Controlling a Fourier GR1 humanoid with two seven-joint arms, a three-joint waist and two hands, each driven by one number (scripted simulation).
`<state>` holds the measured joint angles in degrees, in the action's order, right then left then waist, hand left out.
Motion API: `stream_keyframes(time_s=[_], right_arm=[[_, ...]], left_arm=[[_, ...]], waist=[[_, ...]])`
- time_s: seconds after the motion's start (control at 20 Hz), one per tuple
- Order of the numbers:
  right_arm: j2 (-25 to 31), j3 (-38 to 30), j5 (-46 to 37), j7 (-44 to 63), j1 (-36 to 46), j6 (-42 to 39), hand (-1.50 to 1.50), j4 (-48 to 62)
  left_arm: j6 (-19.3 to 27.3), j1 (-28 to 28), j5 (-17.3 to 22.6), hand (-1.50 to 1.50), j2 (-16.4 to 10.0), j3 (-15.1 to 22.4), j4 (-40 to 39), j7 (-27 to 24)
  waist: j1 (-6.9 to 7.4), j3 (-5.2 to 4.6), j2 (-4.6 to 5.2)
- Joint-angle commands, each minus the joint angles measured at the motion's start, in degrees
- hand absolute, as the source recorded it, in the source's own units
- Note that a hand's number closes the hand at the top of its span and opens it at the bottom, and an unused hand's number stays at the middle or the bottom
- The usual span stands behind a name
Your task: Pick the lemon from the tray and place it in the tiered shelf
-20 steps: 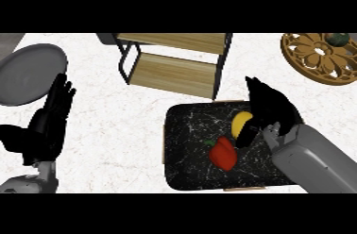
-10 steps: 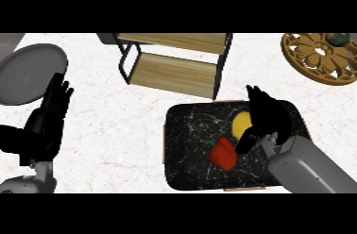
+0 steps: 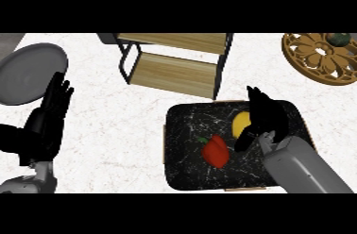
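The lemon [image 3: 240,124] lies in the dark marbled tray [image 3: 190,174], toward its upper right, close beside a red pepper [image 3: 215,151] that sits lower and to its left. The right hand [image 3: 268,117] hangs over the lemon's right side with its fingers [image 3: 256,99] stretched out rather than curled, the thumb angled down toward the pepper. Nothing is grasped yet. The left hand [image 3: 46,127] rests open at the left edge of the counter [image 3: 118,129], fingers up, below a grey plate [image 3: 31,65].

The lemon is probably light and stiff, with a rounded, waxy skin that could roll or slip out of a shallow pinch. The safer hold is likely across its middle, with the thumb on one flank and the fingers on the other, keeping clear of the pepper so it is not dragged along.

Much of the lemon is covered by the hand, so its full outline and how it lies cannot be made out, nor whether the palm touches it. The tiered shelf [image 3: 174,73] stands just above the tray, well apart from the hand; its upper board hides no part of the lower one, and the top of the view cuts off its far edge. A carved wooden round piece [image 3: 322,58] at the upper right is cropped too.
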<state>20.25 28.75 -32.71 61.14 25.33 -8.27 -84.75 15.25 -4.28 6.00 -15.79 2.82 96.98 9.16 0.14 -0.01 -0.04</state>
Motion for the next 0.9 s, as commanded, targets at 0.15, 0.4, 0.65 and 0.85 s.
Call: stream_keyframes(time_s=[0.15,0.4,0.65,0.85], right_arm=[[-1.8,-3.0,-0.3,0.2,-0.8,-7.0,1.50,2.6],[-4.4,1.4,-9.7,-3.4,1.6,-3.4,1.50,7.6],[-17.4,6.9,-16.6,6.1,4.8,-0.7,1.50,8.3],[-19.8,16.5,-13.2,14.0,6.3,5.5,1.50,8.9]], left_arm=[[-1.1,-1.4,-0.6,0.00,0.9,-2.2,-2.5,-0.5],[-2.0,-2.2,-1.3,0.00,0.2,-2.2,-0.6,2.0],[-3.3,1.1,-0.6,0.00,1.6,-2.3,-0.6,-2.1],[-3.9,-2.5,-1.5,0.00,2.3,0.2,-2.3,-0.5]], waist=[[-0.12,0.00,0.01],[0.17,0.01,0.07],[1.12,-0.03,0.03],[4.57,-0.04,0.46]])
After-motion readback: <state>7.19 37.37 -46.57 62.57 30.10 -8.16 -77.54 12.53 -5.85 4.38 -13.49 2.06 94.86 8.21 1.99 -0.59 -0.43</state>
